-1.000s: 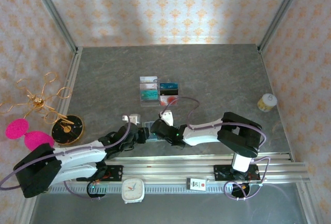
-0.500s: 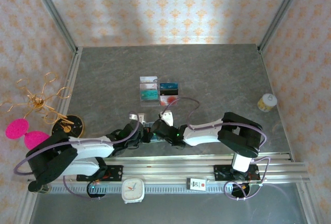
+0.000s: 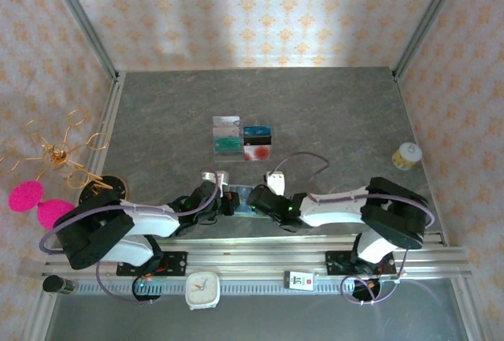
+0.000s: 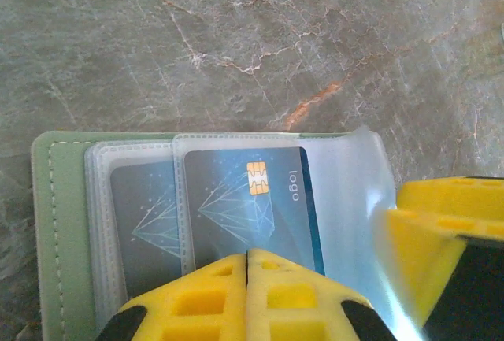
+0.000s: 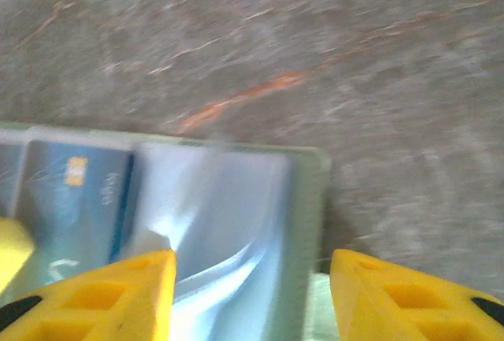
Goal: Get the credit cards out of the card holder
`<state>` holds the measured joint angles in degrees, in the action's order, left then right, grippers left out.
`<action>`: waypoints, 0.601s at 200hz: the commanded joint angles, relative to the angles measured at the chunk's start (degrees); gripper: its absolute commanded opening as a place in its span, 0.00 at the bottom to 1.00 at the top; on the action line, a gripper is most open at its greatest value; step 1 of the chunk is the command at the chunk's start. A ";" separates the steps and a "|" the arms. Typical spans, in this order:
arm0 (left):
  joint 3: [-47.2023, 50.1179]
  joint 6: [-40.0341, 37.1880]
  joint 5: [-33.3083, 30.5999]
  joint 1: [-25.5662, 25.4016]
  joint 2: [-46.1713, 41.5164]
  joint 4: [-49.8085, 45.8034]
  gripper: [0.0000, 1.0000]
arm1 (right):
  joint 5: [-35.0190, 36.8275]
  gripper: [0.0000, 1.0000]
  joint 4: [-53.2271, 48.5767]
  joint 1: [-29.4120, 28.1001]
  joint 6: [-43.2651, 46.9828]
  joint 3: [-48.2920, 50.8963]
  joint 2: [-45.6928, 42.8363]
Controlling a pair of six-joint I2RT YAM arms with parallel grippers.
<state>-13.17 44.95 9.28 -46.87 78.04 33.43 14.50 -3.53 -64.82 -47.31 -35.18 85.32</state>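
Closure on left tool [image 4: 246, 278], pressed together at 6 o'clock of the top credit card [image 4: 248, 199]; card's long axis 12-to-6, aimed at it. Sleeved in open card holder [image 4: 63, 239], 6 o'clock on the surface [image 3: 331, 113]. Spread right tool [image 5: 252, 266] at 3 o'clock, over clear sleeve [image 5: 213, 199]. Left nearer, likely.

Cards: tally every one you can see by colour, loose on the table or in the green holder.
White card: 1
Teal card: 1
Dark-blue card: 1
Black card: 1
Red-and-white card: 1
Blue credit cards in the card holder: 2
Total: 7
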 commanded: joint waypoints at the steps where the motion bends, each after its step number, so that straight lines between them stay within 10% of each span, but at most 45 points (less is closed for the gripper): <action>1: 0.40 -0.12 1.00 -0.49 1.47 -5.48 0.00 | 4.39 0.53 -12.42 1.69 -3.29 4.37 -2.24; 70: -6.77 -2.76 -3.37 -6.72 -2.11 -13.23 0.00 | 7.58 0.42 -17.44 2.68 1.63 2.67 -23.00; 120: -5.09 -1.03 -6.58 -5.77 -6.51 -15.05 0.08 | -15.79 0.33 3.38 2.68 10.31 2.32 -23.93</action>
<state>-19.57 43.51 6.13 -53.56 74.74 21.30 10.59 -9.54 -62.19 -41.67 -31.03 57.63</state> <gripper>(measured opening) 0.073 0.351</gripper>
